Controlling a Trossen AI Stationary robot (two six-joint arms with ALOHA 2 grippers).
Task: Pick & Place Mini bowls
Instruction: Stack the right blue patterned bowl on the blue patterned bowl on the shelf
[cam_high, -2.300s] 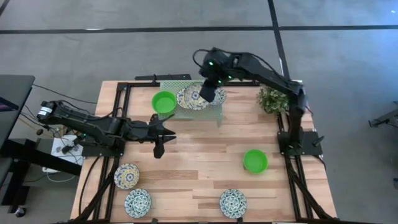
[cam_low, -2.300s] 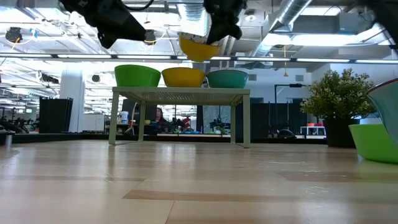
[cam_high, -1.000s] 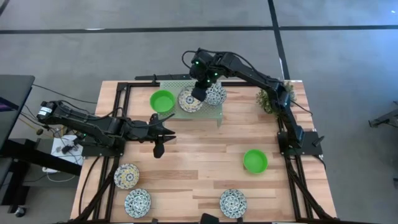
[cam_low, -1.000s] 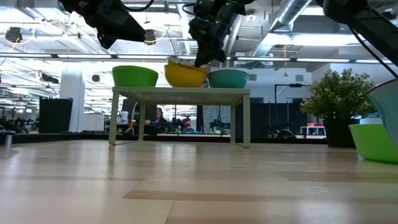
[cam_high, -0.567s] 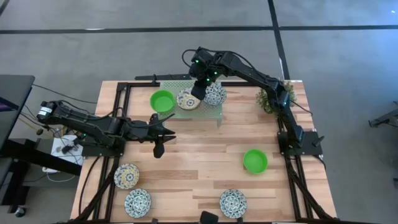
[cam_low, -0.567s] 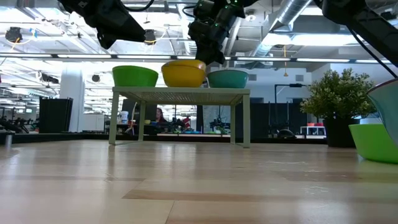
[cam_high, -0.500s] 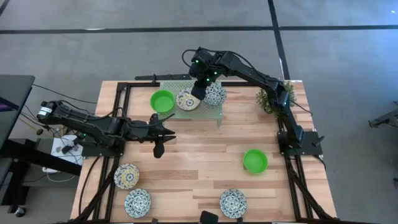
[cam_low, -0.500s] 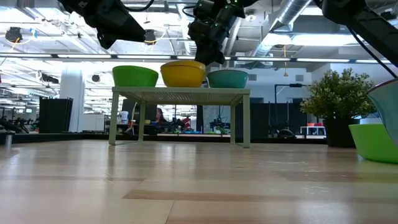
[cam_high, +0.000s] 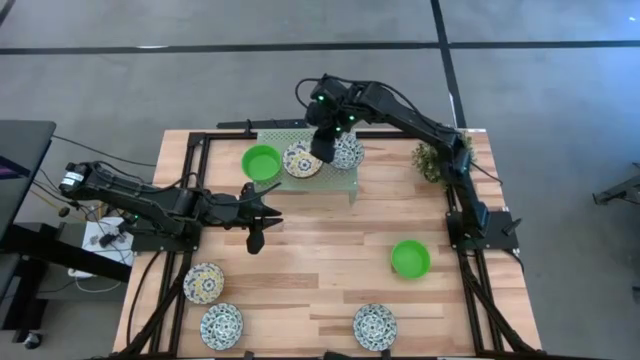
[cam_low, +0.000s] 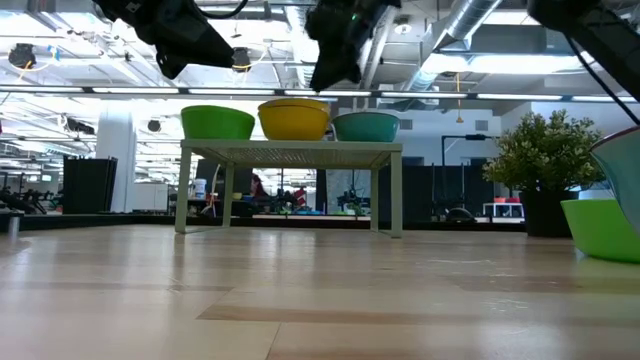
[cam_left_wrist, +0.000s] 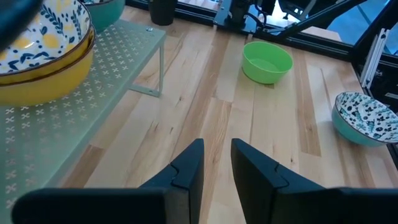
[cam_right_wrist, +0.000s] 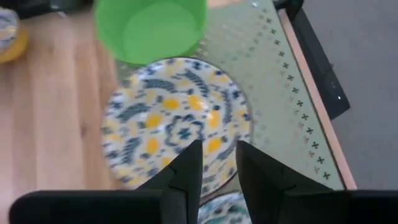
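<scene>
The right gripper (cam_high: 324, 150) has let go of the yellow-blue bowl (cam_high: 301, 160): half a second ago it was closed at the bowl's rim, and now it hangs just above it with its fingers a little apart and nothing between them. The bowl sits upright in the middle of the rack (cam_high: 345, 181), between a green bowl (cam_high: 262, 163) and a blue-patterned bowl (cam_high: 348, 152). Nothing else on the table has moved.

The left gripper (cam_high: 256, 239) hovers over the table (cam_high: 320, 260) near its left-centre, fingers slightly parted and empty.

The rack is pale green perforated mesh on four thin legs (cam_low: 291, 154). From the low view the middle bowl (cam_low: 294, 119) has a smooth, glossy yellow outside, the one on the right a teal outside (cam_low: 366, 127), the one on the left plain bright green (cam_low: 219, 123). Inside, the middle bowl (cam_right_wrist: 177, 127) carries blue leaves and yellow dots on white.

The table is pale wood planking. On it lie a second green bowl (cam_high: 410, 258) toward the right, and three patterned bowls along the near edge: (cam_high: 204, 282), (cam_high: 221, 325) and (cam_high: 374, 325). A plant (cam_high: 436, 160) stands at the far right.
</scene>
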